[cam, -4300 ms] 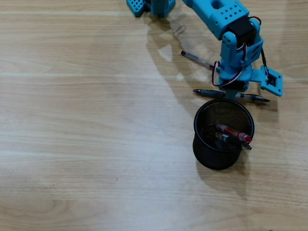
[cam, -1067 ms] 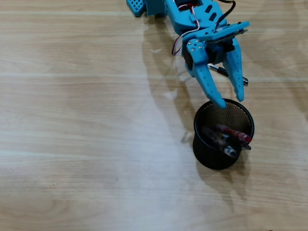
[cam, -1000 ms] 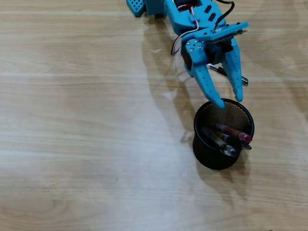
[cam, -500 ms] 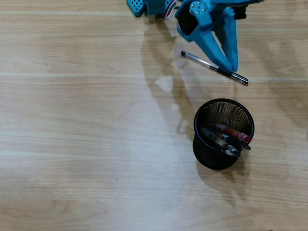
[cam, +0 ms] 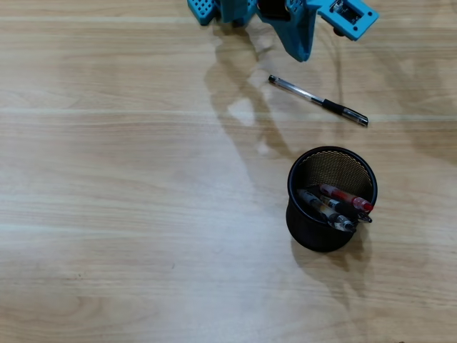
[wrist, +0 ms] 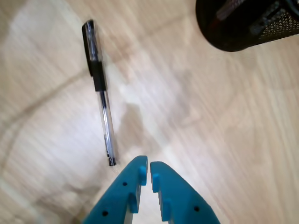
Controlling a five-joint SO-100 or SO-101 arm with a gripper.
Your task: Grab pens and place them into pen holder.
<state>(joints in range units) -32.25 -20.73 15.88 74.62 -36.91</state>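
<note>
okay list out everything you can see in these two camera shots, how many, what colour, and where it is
pen holder: one, black wire mesh, lower right of the overhead view; top right corner of the wrist view.
pens in the holder: at least three, one red-and-clear, the others dark; leaning inside the cup.
stick pen: one, clear with black cap, lying flat on the table between the arm and the holder.
table: one, light wood grain, under everything.
arm: one, blue, top edge of the overhead view.
tool: one, blue, fingers nearly together and holding nothing, just beside the stick pen's tip in the wrist view.
</note>
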